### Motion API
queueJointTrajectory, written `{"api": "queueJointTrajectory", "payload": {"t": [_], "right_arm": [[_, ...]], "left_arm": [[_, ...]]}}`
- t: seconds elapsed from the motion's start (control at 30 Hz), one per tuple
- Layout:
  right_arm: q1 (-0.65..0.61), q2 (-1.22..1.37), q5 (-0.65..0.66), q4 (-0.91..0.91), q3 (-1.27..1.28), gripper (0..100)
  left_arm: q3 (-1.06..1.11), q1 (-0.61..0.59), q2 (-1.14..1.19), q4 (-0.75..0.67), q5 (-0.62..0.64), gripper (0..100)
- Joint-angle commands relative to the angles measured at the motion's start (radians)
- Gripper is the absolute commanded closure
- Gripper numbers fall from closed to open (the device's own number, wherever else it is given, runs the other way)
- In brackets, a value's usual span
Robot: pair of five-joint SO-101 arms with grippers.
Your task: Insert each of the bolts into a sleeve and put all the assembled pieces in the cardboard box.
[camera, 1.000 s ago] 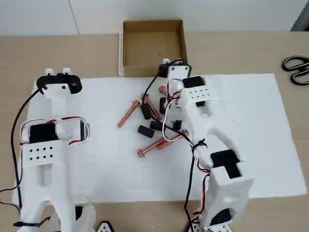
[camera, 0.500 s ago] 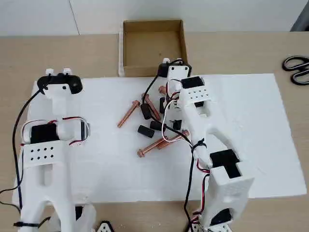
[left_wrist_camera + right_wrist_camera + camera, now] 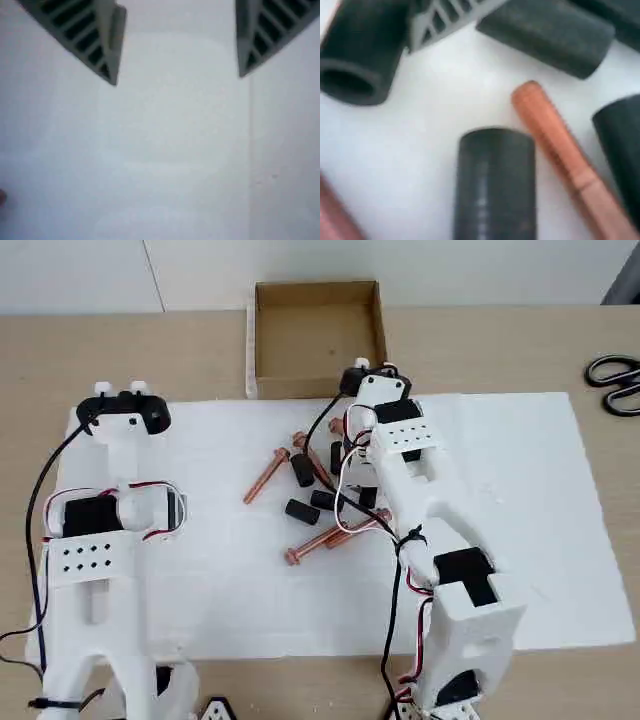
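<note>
The bolts (image 3: 266, 475) and sleeves (image 3: 302, 470) are found scattered unassembled on the white sheet (image 3: 500, 500), lying slantwise just beside the right hand (image 3: 362, 410), whose grip cannot be told, while the open, empty left hand (image 3: 120, 390) is parked well apart, so the right arm is judged nearer

I count five copper bolts (image 3: 266, 476) in the middle of the frame, a few of them half covered, so that is only those that show. Five black sleeves (image 3: 302, 511) lie among them. There is one cardboard box (image 3: 262, 340) at the top centre and one pair of scissors (image 3: 618, 380) at the right edge. One white sheet (image 3: 520, 500) and two white arms (image 3: 100, 540) complete the count.
</note>
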Motion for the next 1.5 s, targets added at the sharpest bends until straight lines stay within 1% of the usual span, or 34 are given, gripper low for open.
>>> {"api": "queueJointTrajectory", "payload": {"t": [0.0,0.17,0.47,0.53,0.6,0.67,0.73,0.83,0.97,1.03,1.17,1.23,1.3,1.47], "right_arm": [[-0.001,0.019,-0.077,-0.012,-0.025,84.4],[-0.002,0.088,-0.158,-0.013,-0.031,84.4],[-0.002,0.104,-0.157,-0.001,-0.063,84.6],[-0.002,0.104,-0.157,0.012,-0.064,87.8],[0.001,0.104,-0.150,0.019,-0.074,94.3],[0.004,0.102,-0.112,0.033,-0.084,99.8],[0.004,0.102,-0.078,0.074,-0.115,98.4],[0.007,0.102,-0.048,0.140,-0.192,99.5],[0.021,0.102,0.017,0.275,-0.361,99.5],[0.042,0.102,0.071,0.340,-0.451,99.5],[0.101,0.102,0.244,0.426,-0.605,99.5],[0.134,0.102,0.315,0.453,-0.643,99.5],[0.174,0.101,0.348,0.461,-0.646,99.5],[0.274,0.036,0.353,0.475,-0.643,99.5]], "left_arm": [[-0.002,0.009,-0.008,-0.021,0.005,85],[-0.004,0.009,-0.008,-0.021,0.005,85],[-0.002,0.009,-0.008,-0.021,0.005,85],[-0.002,0.009,-0.008,-0.021,0.005,85],[-0.002,0.009,-0.008,-0.021,0.005,85],[-0.002,0.009,-0.008,-0.021,0.005,85],[-0.002,0.009,-0.008,-0.021,0.005,85],[-0.002,0.009,-0.008,-0.021,0.005,85],[-0.002,0.009,-0.008,-0.021,0.002,85],[-0.002,0.009,-0.008,-0.021,0.002,85],[-0.002,0.008,-0.008,-0.021,0.000,85],[-0.004,0.008,-0.008,-0.021,0.000,85],[-0.007,0.008,-0.008,-0.021,0.000,85],[-0.008,0.008,-0.008,-0.017,0.000,85]]}}
